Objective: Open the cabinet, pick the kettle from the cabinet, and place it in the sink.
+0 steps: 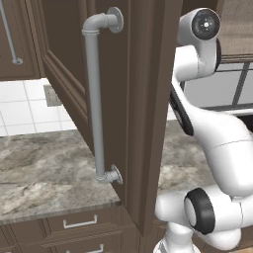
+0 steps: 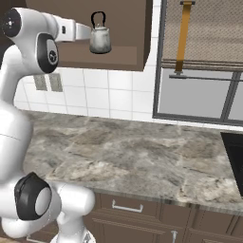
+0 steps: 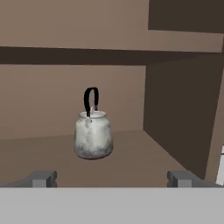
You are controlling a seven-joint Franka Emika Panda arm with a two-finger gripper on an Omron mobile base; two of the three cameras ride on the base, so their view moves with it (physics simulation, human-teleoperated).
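Left base view: the dark brown wooden wall cabinet [image 1: 143, 99] has its raised-panel door swung wide open toward the camera, the long grey metal pipe-style bar handle [image 1: 96, 96] running upright down its face. Below lies a grey-brown marbled stone counter [image 1: 44, 173], with brown drawer fronts carrying short silver pulls [image 1: 80, 223] beneath it.

Right base view: the white arm reaches level from the upper left into the open cabinet [image 2: 128, 33]. The small squat white-grey kettle with a thin black arched handle [image 2: 100, 39] stands upright on the cabinet's bottom shelf, just beyond the arm's end. At the right edge, a corner of the black rectangular sink [image 2: 235, 152] is set in the counter.

Hand view: the two-finger gripper [image 3: 112, 179] has its grey tips spread wide, holding nothing. The kettle stands between and beyond them on the brown shelf, apart from both tips
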